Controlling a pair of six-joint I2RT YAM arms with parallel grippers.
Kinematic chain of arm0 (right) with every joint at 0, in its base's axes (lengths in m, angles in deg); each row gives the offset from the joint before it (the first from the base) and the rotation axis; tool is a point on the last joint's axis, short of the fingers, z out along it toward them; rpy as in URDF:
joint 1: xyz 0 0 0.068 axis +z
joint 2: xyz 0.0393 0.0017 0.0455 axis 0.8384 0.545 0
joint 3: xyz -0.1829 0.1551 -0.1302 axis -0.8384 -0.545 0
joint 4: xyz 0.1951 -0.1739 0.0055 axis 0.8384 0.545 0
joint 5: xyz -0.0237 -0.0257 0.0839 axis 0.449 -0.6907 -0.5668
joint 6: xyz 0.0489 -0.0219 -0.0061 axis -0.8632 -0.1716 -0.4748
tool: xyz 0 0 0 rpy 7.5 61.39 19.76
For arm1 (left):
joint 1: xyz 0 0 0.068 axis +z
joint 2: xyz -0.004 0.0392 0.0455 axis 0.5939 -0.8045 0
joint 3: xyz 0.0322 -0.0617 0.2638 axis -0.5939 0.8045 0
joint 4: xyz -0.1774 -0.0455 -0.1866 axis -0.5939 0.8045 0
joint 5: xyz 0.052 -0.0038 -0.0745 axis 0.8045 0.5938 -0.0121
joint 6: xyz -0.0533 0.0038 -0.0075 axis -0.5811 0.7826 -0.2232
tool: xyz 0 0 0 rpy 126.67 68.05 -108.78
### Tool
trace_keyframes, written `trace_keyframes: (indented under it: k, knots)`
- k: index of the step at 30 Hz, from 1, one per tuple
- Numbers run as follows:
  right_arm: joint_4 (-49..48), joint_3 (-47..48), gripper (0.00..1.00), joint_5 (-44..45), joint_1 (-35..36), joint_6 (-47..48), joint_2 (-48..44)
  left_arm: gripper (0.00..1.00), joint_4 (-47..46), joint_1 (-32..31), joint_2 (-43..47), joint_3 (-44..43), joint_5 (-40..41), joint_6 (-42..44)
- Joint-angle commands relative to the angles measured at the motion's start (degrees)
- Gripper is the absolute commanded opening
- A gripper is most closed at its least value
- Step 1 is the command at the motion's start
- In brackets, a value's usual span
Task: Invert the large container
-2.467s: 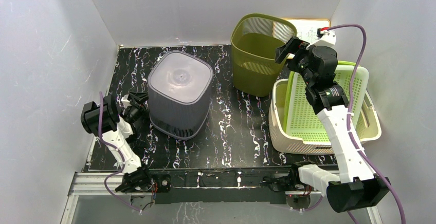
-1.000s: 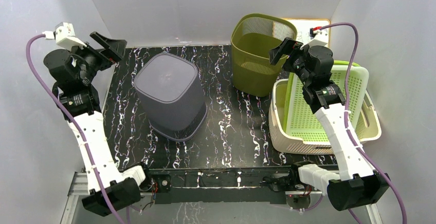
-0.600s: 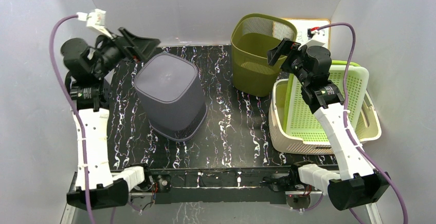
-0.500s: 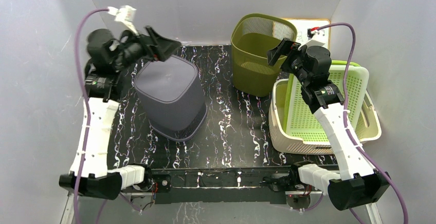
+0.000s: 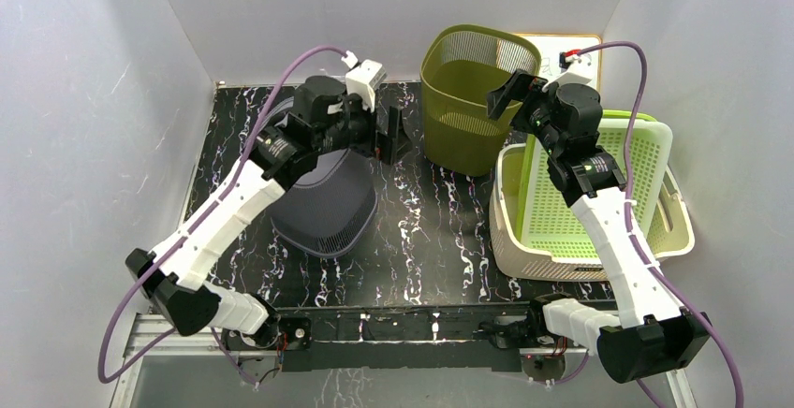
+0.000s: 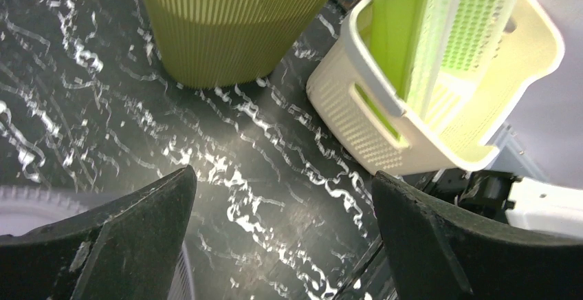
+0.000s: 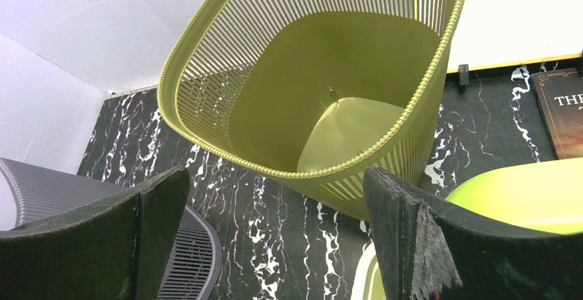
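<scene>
The large grey slatted container (image 5: pixel 323 210) stands on the black marbled table with its closed base up and its wide rim down. My left arm reaches across its top. My left gripper (image 5: pixel 389 137) is open and empty, just right of the container and above the table. The left wrist view shows its open jaws (image 6: pixel 282 176) and a sliver of the container (image 6: pixel 24 207). My right gripper (image 5: pixel 510 94) is open and empty, held above the olive bin. Its wrist view (image 7: pixel 275 176) shows the container's rim (image 7: pixel 185 259) at lower left.
An olive slatted bin (image 5: pixel 468 99) stands upright at the back centre, also in the left wrist (image 6: pixel 227 25) and right wrist (image 7: pixel 309 73) views. A white basket (image 5: pixel 510 240) at right holds an upright green tray (image 5: pixel 562 193). A book (image 7: pixel 564 107) lies behind it.
My left arm rose from the container's left side and swung over it to its right. The container shifted slightly left early on, then stayed still. The right arm barely moved.
</scene>
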Motion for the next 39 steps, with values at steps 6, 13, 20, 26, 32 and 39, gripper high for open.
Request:
trace_keyframes:
  k: [6,13,20,26,32,39]
  knots:
    - [-2.19,-1.46,0.98,0.35,0.22,0.61,1.63,0.98,5.91,-6.22,9.64,13.19,1.10,1.88]
    - [-3.32,-2.96,0.98,0.69,0.29,0.74,1.88,0.98,9.46,-10.44,13.05,21.10,3.33,1.88]
    - [-3.55,-3.43,0.98,0.79,0.27,1.16,1.79,0.98,14.46,-10.44,15.36,26.64,18.21,-1.91]
    - [-3.96,-3.74,0.98,0.25,0.31,0.74,1.74,0.98,14.26,-9.63,13.71,29.27,32.23,-2.90]
    - [-3.74,-3.51,0.98,-0.05,0.31,0.69,1.01,0.98,4.71,1.77,12.83,31.41,30.94,1.14]
    - [-3.26,-2.94,0.98,0.50,0.27,0.89,-0.10,0.98,-4.15,15.23,4.12,26.87,26.93,7.89]
